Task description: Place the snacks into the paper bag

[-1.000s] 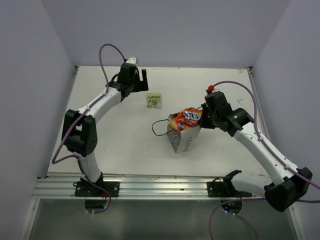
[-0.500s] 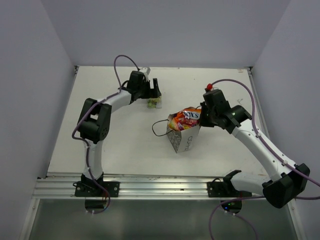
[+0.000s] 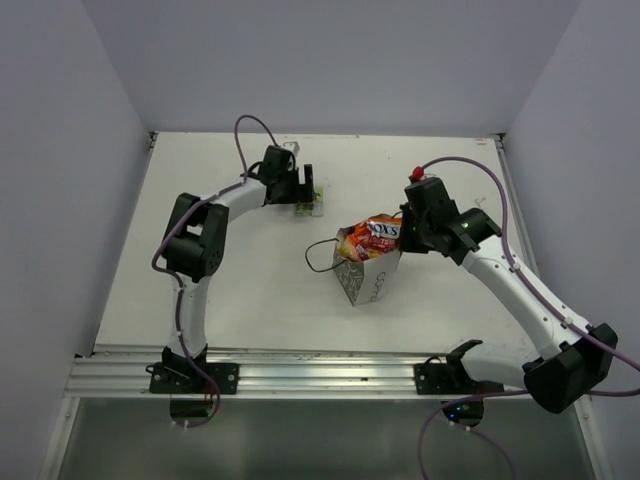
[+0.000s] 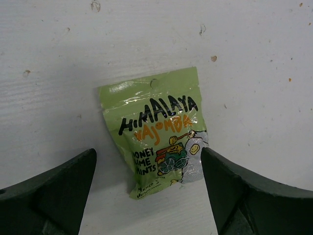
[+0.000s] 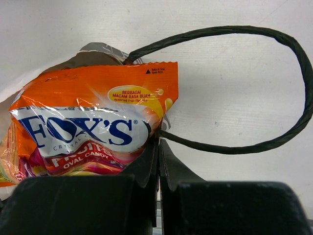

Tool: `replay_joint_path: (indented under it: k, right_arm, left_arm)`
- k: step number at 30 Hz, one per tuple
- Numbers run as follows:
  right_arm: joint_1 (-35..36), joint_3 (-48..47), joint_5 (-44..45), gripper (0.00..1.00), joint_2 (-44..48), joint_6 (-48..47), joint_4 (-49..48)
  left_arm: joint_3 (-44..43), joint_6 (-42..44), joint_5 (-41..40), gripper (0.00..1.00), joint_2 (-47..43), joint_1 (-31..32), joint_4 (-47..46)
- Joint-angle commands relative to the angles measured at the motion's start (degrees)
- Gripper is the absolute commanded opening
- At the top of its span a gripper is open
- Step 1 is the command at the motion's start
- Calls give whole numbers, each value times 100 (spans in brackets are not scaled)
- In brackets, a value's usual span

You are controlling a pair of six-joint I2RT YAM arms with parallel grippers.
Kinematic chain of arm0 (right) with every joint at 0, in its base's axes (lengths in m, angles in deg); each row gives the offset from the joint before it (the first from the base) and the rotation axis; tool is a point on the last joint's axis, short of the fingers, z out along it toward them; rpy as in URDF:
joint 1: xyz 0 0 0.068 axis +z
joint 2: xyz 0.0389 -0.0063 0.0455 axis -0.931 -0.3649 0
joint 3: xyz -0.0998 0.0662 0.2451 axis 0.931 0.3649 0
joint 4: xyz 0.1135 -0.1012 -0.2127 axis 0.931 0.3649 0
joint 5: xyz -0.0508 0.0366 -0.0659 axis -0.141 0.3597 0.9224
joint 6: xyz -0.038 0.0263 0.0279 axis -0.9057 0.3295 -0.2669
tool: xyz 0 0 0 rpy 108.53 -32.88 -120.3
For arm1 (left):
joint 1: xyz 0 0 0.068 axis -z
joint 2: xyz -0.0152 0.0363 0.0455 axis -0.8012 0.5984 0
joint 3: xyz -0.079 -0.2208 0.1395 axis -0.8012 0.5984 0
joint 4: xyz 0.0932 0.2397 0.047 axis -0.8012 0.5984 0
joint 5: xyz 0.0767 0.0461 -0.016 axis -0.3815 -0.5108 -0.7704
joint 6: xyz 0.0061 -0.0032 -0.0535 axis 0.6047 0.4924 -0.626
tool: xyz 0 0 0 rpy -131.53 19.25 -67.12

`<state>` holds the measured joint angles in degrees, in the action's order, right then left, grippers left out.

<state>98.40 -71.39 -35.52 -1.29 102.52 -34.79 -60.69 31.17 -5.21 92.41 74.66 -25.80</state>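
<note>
A pale green snack packet lies flat on the white table, and my left gripper hangs open just above it with one finger on either side of its lower end. From above, that gripper partly hides the green packet. The white paper bag stands mid-table. An orange multicolour packet pokes out of its mouth. My right gripper is shut on the bag's rim beside that packet, at the bag's right side.
A black cord handle loops out from the bag over the table; it lies to the bag's left in the top view. Grey walls close in the table on three sides. A metal rail runs along the near edge.
My left arm swung right from the back left of the table and came down over the green packet, jaws wide. The right arm and the bag stayed put.
</note>
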Motion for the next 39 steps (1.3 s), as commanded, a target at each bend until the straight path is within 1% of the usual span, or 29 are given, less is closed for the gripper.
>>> replay_joint_path:
  k: [1, 4, 5, 7, 8, 10, 12, 13, 14, 16, 18, 20, 22, 25, 26, 28, 33, 35, 38, 39]
  right_arm:
    - [-27, -151, 11, 0, -91, -69, -9]
    - [-36, -152, 11, 0, -73, -69, -9]
    - [-36, -152, 11, 0, -73, -69, -9]
    - [-36, -151, 20, 0, -56, -69, -9]
    - [-36, -143, 20, 0, -55, -77, -9]
    - [-36, -152, 20, 0, -38, -69, -9]
    - [-36, -152, 20, 0, -29, -77, -9]
    - [-36, -152, 11, 0, -38, -78, -9]
    - [-27, -143, 11, 0, -29, -78, -9]
    - [-36, -143, 2, 0, -20, -78, -9]
    - [-36, -125, -15, 0, -12, -69, -18]
    - [-36, -125, -15, 0, -3, -69, -18]
    - [-36, -116, -15, 0, -3, -69, -18]
    - [-27, -108, -24, 0, 6, -69, -18]
    - [-36, -99, -24, 0, 6, -69, -18]
    - [-36, -99, -33, 0, -3, -78, -44]
    - [-36, -99, -85, 0, -29, -104, -71]
    - [-36, -99, -86, 0, -20, -104, -71]
    - [-36, -73, -112, 0, -20, -121, -88]
    - [-36, -55, -138, 0, -20, -121, -106]
  left_arm:
    - [-53, 89, -55, 90, -65, 39, 143]
    - [-18, 80, 76, 76, 58, 39, 117]
    - [-18, 63, 120, 66, 110, 48, 125]
    - [-26, 63, 164, 55, 155, 48, 117]
    - [-27, 80, 217, 47, 207, 48, 125]
    - [-53, 80, 244, 40, 251, 48, 151]
    - [-88, 71, 270, 37, 322, 48, 178]
    - [-97, 89, 279, 34, 339, 48, 213]
    - [-114, 124, 279, 30, 383, 48, 239]
    - [-141, 159, 279, 26, 418, 48, 318]
    - [-150, 221, 322, 16, 471, 48, 354]
    - [-123, 265, 332, 0, 436, 48, 407]
    - [-45, 282, 323, 0, 314, 48, 363]
    - [193, 300, 244, 0, -186, 56, 232]
    - [332, 326, 174, 0, -492, 56, 179]
    - [395, 335, 138, 0, -793, 65, 135]
    - [729, 317, 200, 0, -1962, 118, 38]
    - [791, 352, 191, 0, -2487, 197, 81]
    - [791, 431, 217, 0, -3051, 381, 239]
    - [756, 467, 235, 0, -3158, 529, 301]
